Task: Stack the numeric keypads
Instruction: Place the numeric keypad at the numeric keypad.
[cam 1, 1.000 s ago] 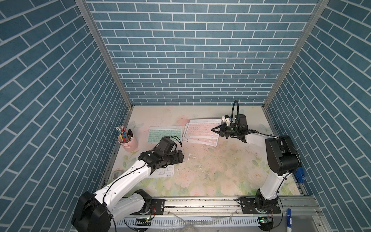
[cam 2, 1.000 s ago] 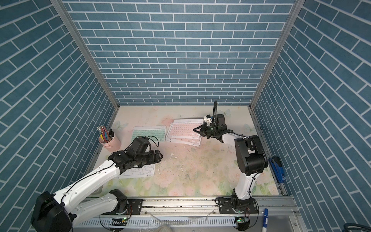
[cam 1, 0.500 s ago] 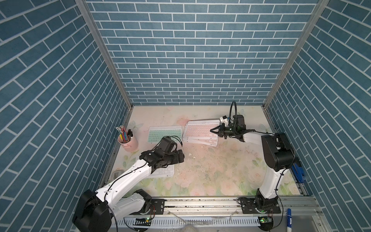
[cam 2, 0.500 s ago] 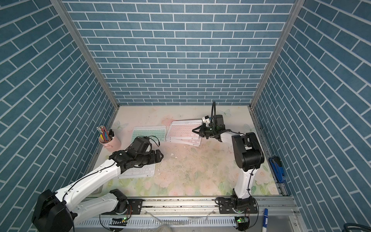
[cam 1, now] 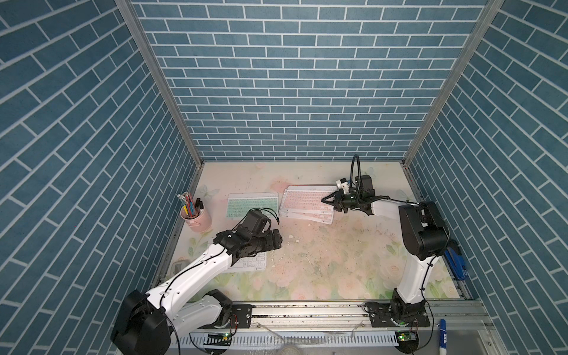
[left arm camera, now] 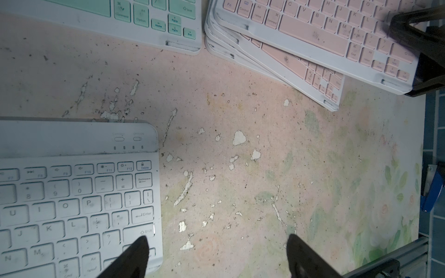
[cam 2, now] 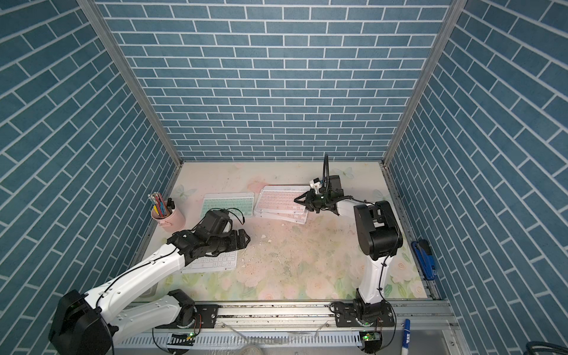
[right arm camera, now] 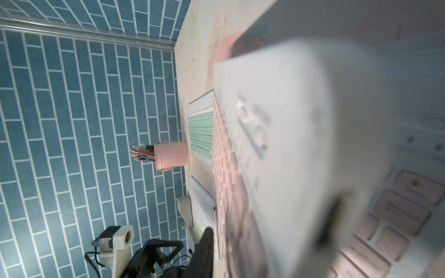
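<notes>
Right claw (cam 1: 326,201) is seating pink-keyed plastic keypad (cam 1: 302,199) atop stack (cam 1: 319,218), grip unclear; gaping, empty left claw (left arm camera: 216,240) is hovering by 7 o'clock white-keyed keypad (left arm camera: 72,192), next.

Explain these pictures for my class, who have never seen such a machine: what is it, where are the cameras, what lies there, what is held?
These are two robot arms, left and right, mounted at the table's near edge, each ending in a two-fingered gripper. Two pictures look down from overhead on nearly the same scene; two come from a camera on each wrist. On the table lie a green keyboard, a fanned pile of keyboards with pink ones on top, a white keyboard and a pink pencil cup. The left gripper is open and empty, at the white keyboard's corner. The right gripper sits at the end of the top pink keyboard; whether it pinches it is unclear.
</notes>
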Available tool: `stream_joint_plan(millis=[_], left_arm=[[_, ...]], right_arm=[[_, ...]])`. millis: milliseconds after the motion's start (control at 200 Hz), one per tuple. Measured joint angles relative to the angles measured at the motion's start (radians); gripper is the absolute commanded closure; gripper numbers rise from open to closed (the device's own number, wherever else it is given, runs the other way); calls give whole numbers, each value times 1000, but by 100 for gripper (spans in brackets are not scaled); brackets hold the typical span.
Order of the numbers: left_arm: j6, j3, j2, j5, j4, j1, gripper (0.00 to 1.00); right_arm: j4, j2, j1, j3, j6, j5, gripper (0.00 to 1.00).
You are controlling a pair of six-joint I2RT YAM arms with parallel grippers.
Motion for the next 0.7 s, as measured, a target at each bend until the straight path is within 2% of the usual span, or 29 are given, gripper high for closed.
stream_joint_plan(millis=[700], left_arm=[[0, -4, -6, 0, 7, 0, 10]], right_arm=[[-256, 0, -5, 68, -134, 120, 63]])
